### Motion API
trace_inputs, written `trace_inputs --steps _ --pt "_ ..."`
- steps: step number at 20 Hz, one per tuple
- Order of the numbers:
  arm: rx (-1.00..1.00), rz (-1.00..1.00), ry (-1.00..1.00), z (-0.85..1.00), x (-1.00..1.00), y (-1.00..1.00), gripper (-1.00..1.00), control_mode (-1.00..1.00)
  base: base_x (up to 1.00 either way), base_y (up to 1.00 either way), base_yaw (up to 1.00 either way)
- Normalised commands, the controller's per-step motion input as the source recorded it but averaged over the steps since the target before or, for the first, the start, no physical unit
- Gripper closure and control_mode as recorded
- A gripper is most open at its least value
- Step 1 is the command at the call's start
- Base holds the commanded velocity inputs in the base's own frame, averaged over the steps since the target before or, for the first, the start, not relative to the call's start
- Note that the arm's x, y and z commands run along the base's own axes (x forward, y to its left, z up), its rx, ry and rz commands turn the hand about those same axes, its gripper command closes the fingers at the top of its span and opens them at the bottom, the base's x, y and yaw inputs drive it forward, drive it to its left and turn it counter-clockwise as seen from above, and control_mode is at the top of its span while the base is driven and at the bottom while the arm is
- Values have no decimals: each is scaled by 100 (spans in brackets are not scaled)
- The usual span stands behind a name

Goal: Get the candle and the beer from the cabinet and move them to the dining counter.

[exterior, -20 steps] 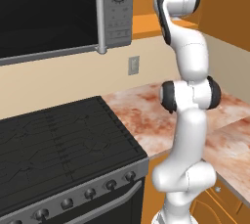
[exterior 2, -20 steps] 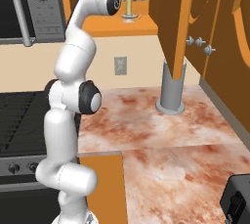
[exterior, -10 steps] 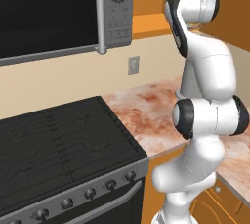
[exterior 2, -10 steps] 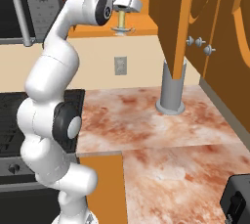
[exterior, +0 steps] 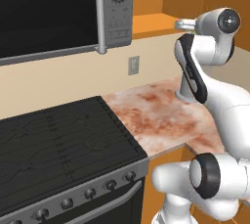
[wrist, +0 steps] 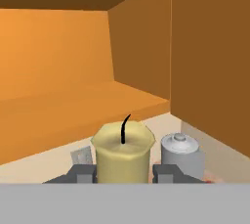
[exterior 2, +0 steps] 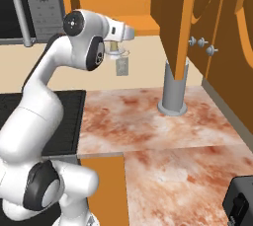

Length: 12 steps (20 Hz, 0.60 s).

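My gripper point(exterior 2: 116, 51) is shut on the candle point(wrist: 122, 153), a pale cream-yellow cylinder with a black wick. It stands upright between the two dark fingertips point(wrist: 83, 172). In the right base view the candle point(exterior 2: 114, 47) hangs below the hand, in front of the wall and lower than the cabinet's orange shelf point(exterior 2: 143, 22). The cabinet door point(exterior 2: 173, 18) stands open to the right. In the hand view the shelf point(wrist: 73, 110) lies bare behind the candle. The beer and the dining counter are out of view.
A grey cylinder canister point(exterior 2: 174, 92) stands on the marbled countertop point(exterior 2: 148, 121) under the open door. A black stove point(exterior: 58, 140) lies to the left, with a microwave point(exterior: 58, 12) above it. A wall outlet point(exterior: 133, 65) sits behind the arm. A black appliance point(exterior 2: 242, 200) is at lower right.
The hand has come down and back from the cabinet shelf with the candle in it, and the arm has folded lower.
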Motion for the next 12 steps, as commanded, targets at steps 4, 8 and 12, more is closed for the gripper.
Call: trace_inputs --steps 4,8,12 --pt "0 1 0 0 -100 14 100 -100 0 0 0" --pt "0 2 0 0 -100 5 100 -100 0 0 0" --pt "0 0 0 0 -100 8 100 -100 0 0 0"
